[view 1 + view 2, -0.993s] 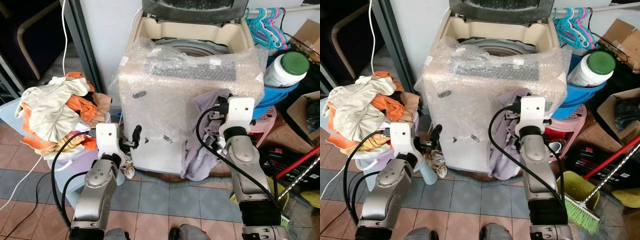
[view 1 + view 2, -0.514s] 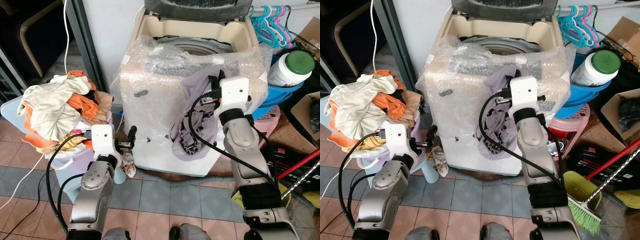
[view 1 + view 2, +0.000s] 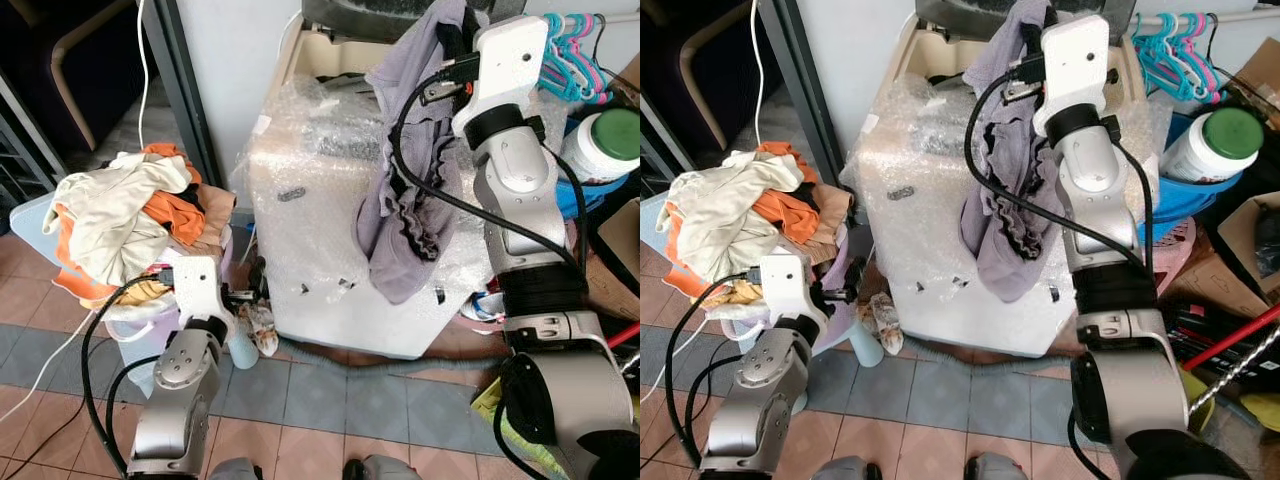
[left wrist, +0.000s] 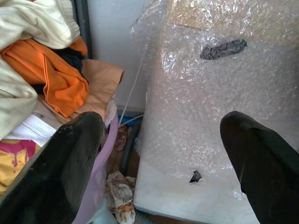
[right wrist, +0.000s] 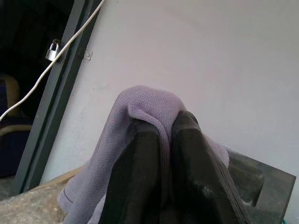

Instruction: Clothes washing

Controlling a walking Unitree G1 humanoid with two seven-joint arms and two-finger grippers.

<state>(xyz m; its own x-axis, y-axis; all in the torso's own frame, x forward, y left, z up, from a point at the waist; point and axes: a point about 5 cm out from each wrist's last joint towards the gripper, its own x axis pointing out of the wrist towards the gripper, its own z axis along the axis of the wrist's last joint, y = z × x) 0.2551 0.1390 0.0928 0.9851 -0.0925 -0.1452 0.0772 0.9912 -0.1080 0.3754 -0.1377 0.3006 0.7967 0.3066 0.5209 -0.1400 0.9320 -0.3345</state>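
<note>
Holding a grey-purple garment (image 3: 405, 200) pinched tight between its two fingers, the right pincer (image 5: 161, 154) was raised high above the open top of the washing machine (image 3: 330, 290), close to the lifted lid (image 3: 970, 12). Lifted clear in a single second: a second back the same cloth hung low against the front of the bubble-wrapped cabinet, half a second back it was bunched at mid height, and at this moment its upper end was up at the rim, near the far right corner of the machine. Most of the fabric draped down the front face, lower hem well short of the floor. Judged from that: the lift step nearly done, the carry over the rim and into the tub not yet done, with a real chance of the long tail catching on the loose bubble wrap (image 4: 224, 84) at the front edge. Seen from the wrist, a fold of knit looped over the closed fingers (image 5: 135, 177), so the hold looked firm. Lower down, the left pincer (image 3: 245, 296) hovered empty with fingers spread wide, just beside the machine's near left corner and next to the pile of laundry (image 3: 120, 215) heaped in the lilac basket (image 3: 150, 345). Plenty of white, orange and tan pieces waiting there, so the task looked far from finished. Off the right side, a blue tub with a green-lidded jar (image 3: 605, 140) and hangers (image 3: 1170, 50).
</note>
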